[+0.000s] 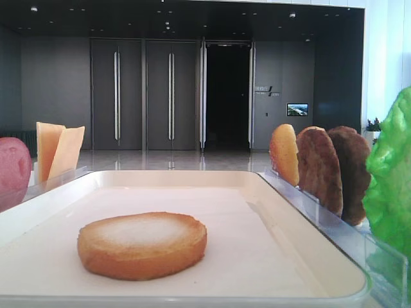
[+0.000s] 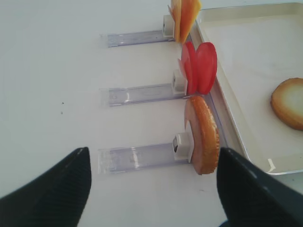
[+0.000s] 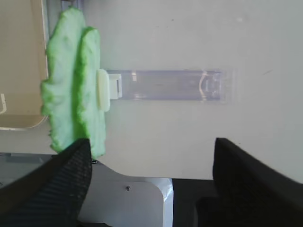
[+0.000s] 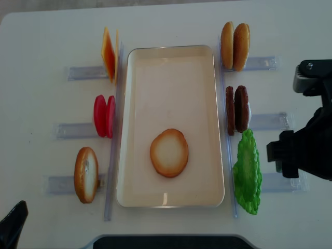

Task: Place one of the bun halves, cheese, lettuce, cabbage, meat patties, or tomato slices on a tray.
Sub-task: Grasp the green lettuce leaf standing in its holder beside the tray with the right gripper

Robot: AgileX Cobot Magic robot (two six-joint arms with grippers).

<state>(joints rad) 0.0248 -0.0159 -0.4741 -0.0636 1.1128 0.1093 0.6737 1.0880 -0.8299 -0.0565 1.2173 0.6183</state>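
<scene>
So one bun half point(image 4: 169, 152) is already lying flat in the tray point(image 4: 174, 52), pale face up, toward the tray's near end. Everything else is standing on edge in clear holders along the tray's long sides.

Your right hand point(image 3: 151, 184) is released, fingers spread wide with nothing between them, and the lettuce point(image 4: 247, 179) is the closest thing to it. It stands just off the tray's right rim near the near-right corner, and from the hand it lies toward the tray. Its long axis runs parallel to the tray's long side, so you'd be pinching across the thin way.

Your left hand point(image 2: 151, 189) is released and empty too, sitting off the worktop's near-left corner. The bun point(image 2: 202, 135) in the closest holder is its nearest pick.
</scene>
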